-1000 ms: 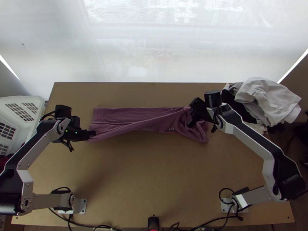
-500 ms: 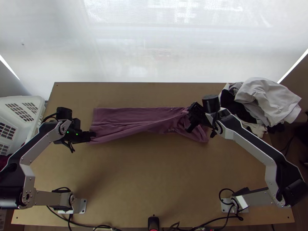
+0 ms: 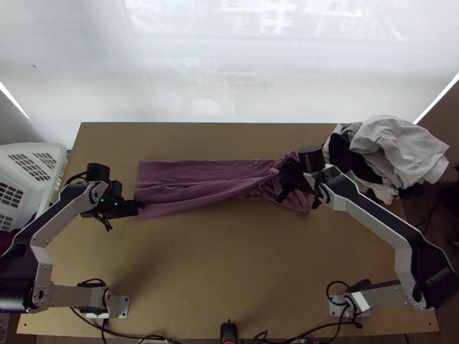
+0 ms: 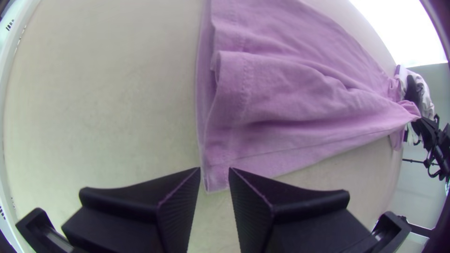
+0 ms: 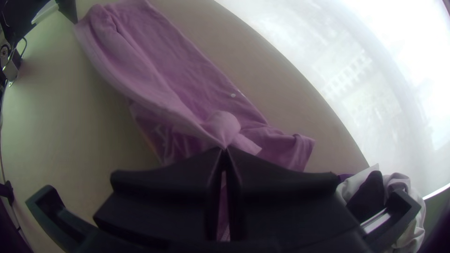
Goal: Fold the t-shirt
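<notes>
The purple t-shirt (image 3: 195, 174) lies as a long folded strip across the table, smooth at its left end and bunched at its right end. At the strip's lower left corner is my left gripper (image 3: 139, 208). In the left wrist view my left gripper (image 4: 214, 169) is open, its fingers either side of the hem corner of the t-shirt (image 4: 281, 98). Over the bunched right part is my right gripper (image 3: 280, 182). In the right wrist view my right gripper (image 5: 224, 149) is shut on a pinched fold of the t-shirt (image 5: 164, 70).
A heap of white, grey and black clothes (image 3: 396, 149) lies at the table's back right corner. A white slatted basket (image 3: 34, 172) stands beyond the left edge. Bare wooden table (image 3: 224, 269) stretches in front of the t-shirt.
The left gripper has moved slightly toward the near edge and opened from the cloth. The right gripper has shifted slightly left, and the fold it holds has moved with it.
</notes>
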`<action>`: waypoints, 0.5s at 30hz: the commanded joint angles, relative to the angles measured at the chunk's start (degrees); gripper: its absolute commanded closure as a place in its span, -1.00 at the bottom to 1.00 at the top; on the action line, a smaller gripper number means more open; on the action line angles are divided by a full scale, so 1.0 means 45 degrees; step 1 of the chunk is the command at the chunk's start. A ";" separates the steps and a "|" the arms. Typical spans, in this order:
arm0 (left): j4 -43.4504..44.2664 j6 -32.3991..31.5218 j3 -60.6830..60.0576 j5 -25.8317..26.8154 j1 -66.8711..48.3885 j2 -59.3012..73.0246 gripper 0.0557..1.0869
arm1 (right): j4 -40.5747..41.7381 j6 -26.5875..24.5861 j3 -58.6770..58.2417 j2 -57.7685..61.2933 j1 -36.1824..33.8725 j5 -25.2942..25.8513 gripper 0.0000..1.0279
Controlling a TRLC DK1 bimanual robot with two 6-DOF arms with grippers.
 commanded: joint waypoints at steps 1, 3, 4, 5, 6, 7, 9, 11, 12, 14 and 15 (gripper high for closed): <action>0.0136 -0.0027 -0.0251 0.0061 -0.0149 0.0116 0.29 | 0.0012 0.0000 -0.0010 -0.0061 0.0023 -0.0007 0.95; 0.0331 -0.0007 -0.0369 0.0041 -0.0149 0.0136 0.29 | 0.0012 -0.0019 -0.0010 -0.0061 0.0023 -0.0007 0.95; 0.0448 0.0012 -0.0427 0.0041 -0.0149 0.0136 0.30 | 0.0012 0.0000 -0.0010 -0.0080 0.0023 -0.0007 0.95; 0.0507 0.0051 -0.0505 0.0041 -0.0149 0.0155 0.31 | 0.0012 0.0000 -0.0030 -0.0080 0.0023 -0.0007 0.95; 0.0624 0.0090 -0.0564 0.0041 -0.0149 0.0175 0.42 | 0.0012 0.0000 -0.0030 -0.0080 0.0023 -0.0007 0.95; 0.0761 0.0090 -0.0622 0.0022 -0.0149 0.0175 0.50 | 0.0012 0.0000 -0.0030 -0.0080 0.0023 -0.0007 0.95; 0.0897 0.0110 -0.0661 0.0002 -0.0149 0.0175 0.70 | 0.0012 0.0000 -0.0030 -0.0100 0.0023 -0.0007 0.95; 0.1034 0.0110 -0.0681 -0.0037 -0.0130 0.0175 0.87 | 0.0012 0.0000 -0.0030 -0.0119 0.0023 -0.0007 0.95; 0.1054 0.0110 -0.0642 -0.0057 -0.0130 0.0136 0.93 | 0.0012 0.0000 -0.0030 -0.0119 0.0023 -0.0007 0.95; 0.1054 0.0110 -0.0525 -0.0057 -0.0130 0.0058 0.93 | 0.0012 0.0000 -0.0030 -0.0139 0.0023 -0.0007 0.95; 0.1054 0.0110 -0.0427 -0.0057 -0.0130 -0.0020 0.93 | 0.0012 0.0000 -0.0030 -0.0139 0.0004 -0.0007 0.95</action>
